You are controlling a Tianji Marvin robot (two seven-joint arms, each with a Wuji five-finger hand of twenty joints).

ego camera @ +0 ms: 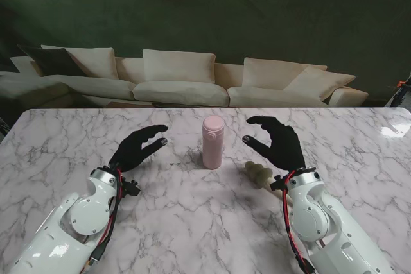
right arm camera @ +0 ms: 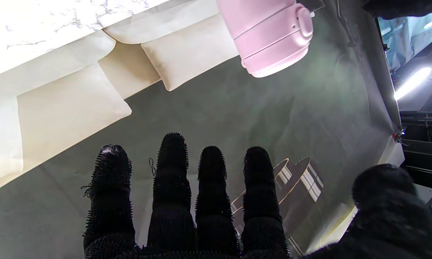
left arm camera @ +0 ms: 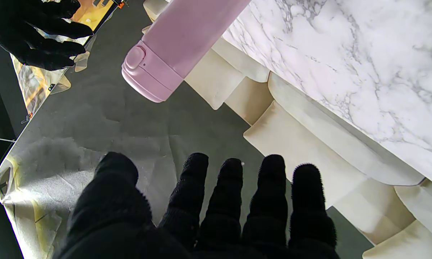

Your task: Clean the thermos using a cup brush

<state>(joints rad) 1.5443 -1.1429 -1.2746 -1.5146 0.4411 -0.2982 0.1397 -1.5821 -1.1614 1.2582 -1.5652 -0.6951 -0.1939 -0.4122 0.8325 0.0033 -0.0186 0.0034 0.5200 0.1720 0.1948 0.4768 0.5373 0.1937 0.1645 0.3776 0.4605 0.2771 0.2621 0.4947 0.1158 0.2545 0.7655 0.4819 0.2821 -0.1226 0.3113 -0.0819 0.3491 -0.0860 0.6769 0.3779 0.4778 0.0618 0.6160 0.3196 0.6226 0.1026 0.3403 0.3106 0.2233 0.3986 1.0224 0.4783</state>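
thermos: pale pink lidded thermos [ego camera: 213, 142]
table under the thermos: white marble table top [ego camera: 192, 222], grey veins
brush right of thermos: beige ridged cup brush [ego camera: 258, 174]
hands flanking thermos: black gloved left hand [ego camera: 136, 146], black gloved right hand [ego camera: 277, 140]

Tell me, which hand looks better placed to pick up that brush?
The right hand, probably. The cup brush lies beside its wrist on the robot's right of the thermos, while the left hand is across the thermos.

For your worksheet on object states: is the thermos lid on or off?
On. The pink lid sits closed on the upright thermos.
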